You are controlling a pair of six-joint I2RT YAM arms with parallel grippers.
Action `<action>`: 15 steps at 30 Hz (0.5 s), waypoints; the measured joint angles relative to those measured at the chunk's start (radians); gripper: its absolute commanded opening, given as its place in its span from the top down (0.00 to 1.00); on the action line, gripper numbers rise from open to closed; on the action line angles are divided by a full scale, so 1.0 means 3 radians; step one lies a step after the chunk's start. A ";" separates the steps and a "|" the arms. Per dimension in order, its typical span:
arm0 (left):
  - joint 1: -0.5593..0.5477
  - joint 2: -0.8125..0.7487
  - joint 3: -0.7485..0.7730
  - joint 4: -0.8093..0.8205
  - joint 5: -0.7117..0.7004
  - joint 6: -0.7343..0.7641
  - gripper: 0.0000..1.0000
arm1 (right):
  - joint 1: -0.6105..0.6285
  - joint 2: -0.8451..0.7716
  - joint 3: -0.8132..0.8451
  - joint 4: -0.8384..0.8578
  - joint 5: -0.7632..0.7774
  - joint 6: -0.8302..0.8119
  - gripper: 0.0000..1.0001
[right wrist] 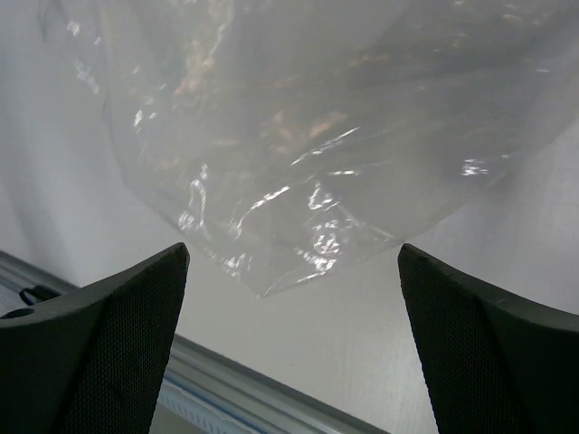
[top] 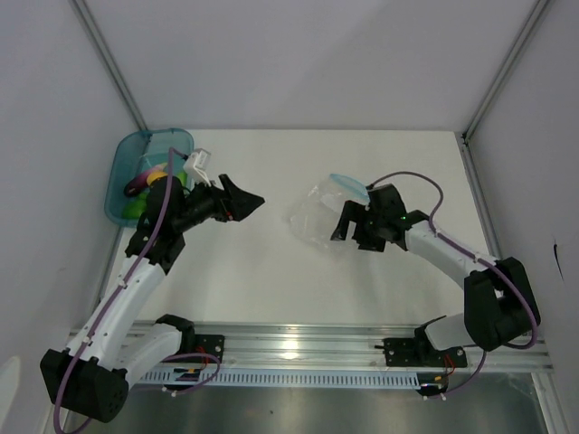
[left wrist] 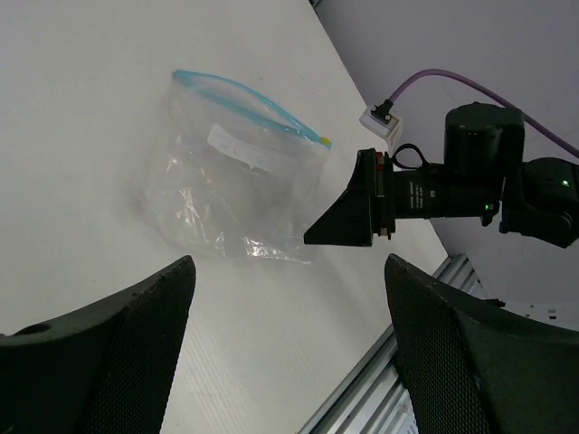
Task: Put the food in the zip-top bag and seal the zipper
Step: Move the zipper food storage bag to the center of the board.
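Top external view: the zip-top bag lies mid-table, the zipper along its far edge. We see the right gripper just beside its near corner, jaws wide, empty. The left gripper, also wide and empty, points at it from further off, the food in the tub behind.

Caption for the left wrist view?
Open left gripper faces the clear zip-top bag on the table, the right gripper beside it.

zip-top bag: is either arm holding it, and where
Nothing is held: left gripper and right gripper stand open, empty; the zip-top bag lies ungripped.
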 measured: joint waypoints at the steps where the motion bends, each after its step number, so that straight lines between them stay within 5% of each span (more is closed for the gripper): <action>1: -0.0001 0.0000 0.0003 -0.0013 -0.0024 0.0001 0.14 | 0.0127 0.0015 0.0050 0.0015 -0.0003 0.0038 0.01; 9: 0.0006 0.0000 0.0111 -0.0289 -0.0249 0.0061 0.24 | 0.0637 0.0282 0.0589 0.0004 -0.0027 0.0047 0.01; 15: 0.0062 -0.0041 0.0219 -0.0436 -0.0407 0.0113 0.10 | -0.0107 0.0170 0.0740 -0.0090 -0.0130 -0.0137 0.00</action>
